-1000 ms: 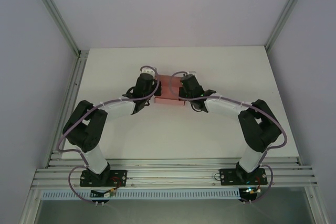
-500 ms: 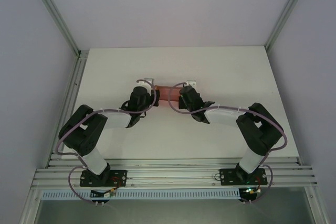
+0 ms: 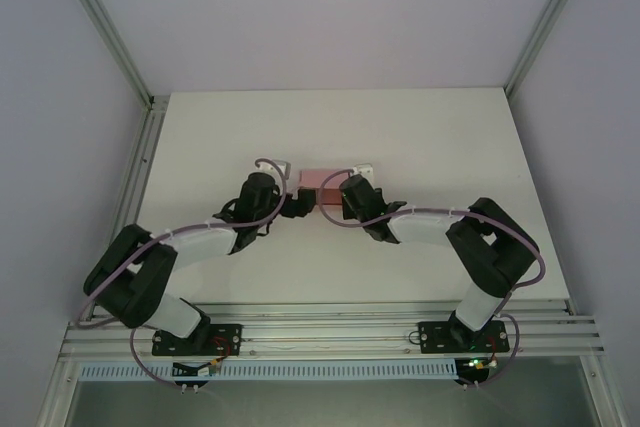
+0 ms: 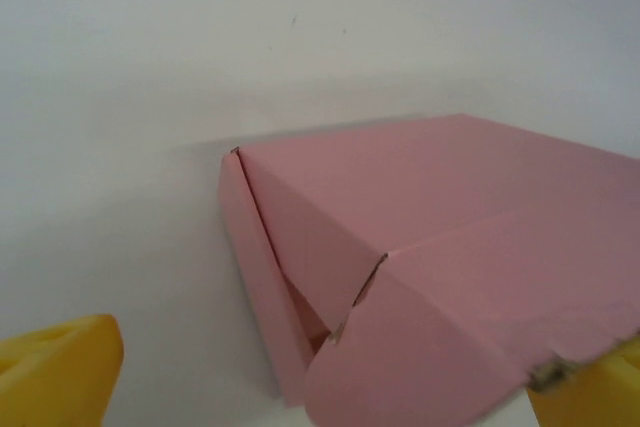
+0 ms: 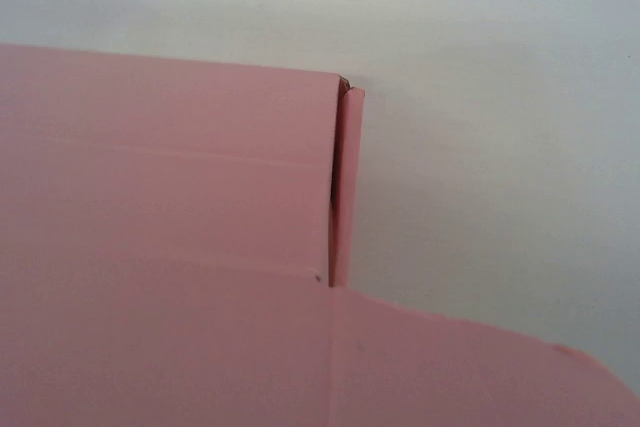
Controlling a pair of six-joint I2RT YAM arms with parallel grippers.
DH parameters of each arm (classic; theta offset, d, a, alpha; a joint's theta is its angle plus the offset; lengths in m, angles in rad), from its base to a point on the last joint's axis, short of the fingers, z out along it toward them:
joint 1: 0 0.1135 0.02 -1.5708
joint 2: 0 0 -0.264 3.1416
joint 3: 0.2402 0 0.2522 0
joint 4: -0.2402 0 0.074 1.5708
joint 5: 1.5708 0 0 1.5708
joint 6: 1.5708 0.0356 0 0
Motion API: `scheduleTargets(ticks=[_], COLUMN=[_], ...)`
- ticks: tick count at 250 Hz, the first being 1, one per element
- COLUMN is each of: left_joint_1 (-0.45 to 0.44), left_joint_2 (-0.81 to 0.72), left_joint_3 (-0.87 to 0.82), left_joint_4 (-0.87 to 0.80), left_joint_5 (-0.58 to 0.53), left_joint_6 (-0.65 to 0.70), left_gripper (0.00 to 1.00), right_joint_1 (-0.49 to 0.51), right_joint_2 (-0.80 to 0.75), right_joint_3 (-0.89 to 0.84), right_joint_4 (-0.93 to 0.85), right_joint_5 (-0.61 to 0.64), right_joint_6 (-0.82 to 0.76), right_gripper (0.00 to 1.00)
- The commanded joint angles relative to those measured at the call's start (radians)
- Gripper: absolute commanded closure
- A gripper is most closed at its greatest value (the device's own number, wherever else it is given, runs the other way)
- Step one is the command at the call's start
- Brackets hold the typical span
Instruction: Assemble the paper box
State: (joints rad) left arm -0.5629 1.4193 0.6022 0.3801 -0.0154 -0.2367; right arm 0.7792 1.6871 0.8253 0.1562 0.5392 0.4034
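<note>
The paper box (image 3: 322,181) is a pale pink folded card box lying on the white table (image 3: 440,137) between my two wrists. In the left wrist view the box (image 4: 450,217) shows a corner with a gap under its side wall, and a rounded flap (image 4: 430,357) reaches toward the camera. My left gripper (image 4: 330,392) is open, its yellow fingertips (image 4: 55,367) wide apart on either side of that flap; the right one touches the flap's edge. My right gripper (image 3: 332,197) sits close over the box (image 5: 160,247), where a narrow side tab (image 5: 346,187) stands on edge; its fingers are hidden.
My right gripper's white camera mount shows beside the box on the right. Aluminium rails (image 3: 135,177) border the table's left side and near edge. Bare white table surrounds the box at the back and on both sides.
Both grippers have drawn back toward the near side. The box shows less between them, and the left arm's elbow has swung down and to the left.
</note>
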Motion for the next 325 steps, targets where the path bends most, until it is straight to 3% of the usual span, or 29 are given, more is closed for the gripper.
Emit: scheduleTargets(ticks=[1, 43, 69, 93, 116, 150, 181, 218, 282, 302, 325], left_joint_1=[-0.006, -0.006, -0.004, 0.033, 0.095, 0.118, 0.118, 0.118, 0.100, 0.095, 0.089], left_joint_2=[-0.110, -0.313, -0.357, -0.268, -0.114, 0.095, 0.193, 0.236, 0.307, 0.309, 0.311], left_joint_3=[-0.033, 0.000, 0.064, 0.182, 0.284, 0.378, 0.415, 0.354, 0.308, 0.283, 0.254], left_joint_4=[-0.122, -0.284, -0.391, -0.535, -0.550, -0.452, -0.449, -0.324, -0.280, -0.274, -0.268], left_joint_5=[0.003, 0.014, -0.141, -0.249, -0.125, 0.097, 0.088, 0.162, 0.239, 0.230, 0.203], left_joint_6=[-0.046, -0.120, -0.200, -0.272, -0.317, -0.326, -0.343, -0.369, -0.354, -0.344, -0.341], left_gripper=[0.00, 0.00, 0.00, 0.00, 0.00, 0.00, 0.01, 0.08, 0.28, 0.30, 0.33], right_joint_1=[0.008, 0.011, 0.010, 0.009, 0.012, 0.012, 0.011, 0.012, 0.015, 0.018, 0.019], right_joint_2=[0.009, 0.012, 0.019, 0.020, 0.019, 0.009, -0.004, -0.014, -0.091, -0.148, -0.224], right_joint_3=[-0.014, -0.015, -0.015, -0.018, -0.022, -0.030, -0.041, -0.044, -0.055, -0.069, -0.094], right_joint_4=[-0.018, -0.019, -0.018, -0.013, -0.010, -0.012, -0.002, 0.011, -0.049, -0.086, -0.138], right_joint_5=[0.022, 0.019, 0.018, 0.018, 0.015, 0.018, 0.019, 0.006, -0.038, -0.043, -0.061], right_joint_6=[0.000, -0.007, -0.008, -0.007, -0.012, -0.016, -0.011, -0.019, 0.012, 0.034, 0.052], right_gripper=[1.00, 1.00, 1.00, 1.00, 1.00, 1.00, 1.00, 1.00, 0.91, 0.83, 0.65])
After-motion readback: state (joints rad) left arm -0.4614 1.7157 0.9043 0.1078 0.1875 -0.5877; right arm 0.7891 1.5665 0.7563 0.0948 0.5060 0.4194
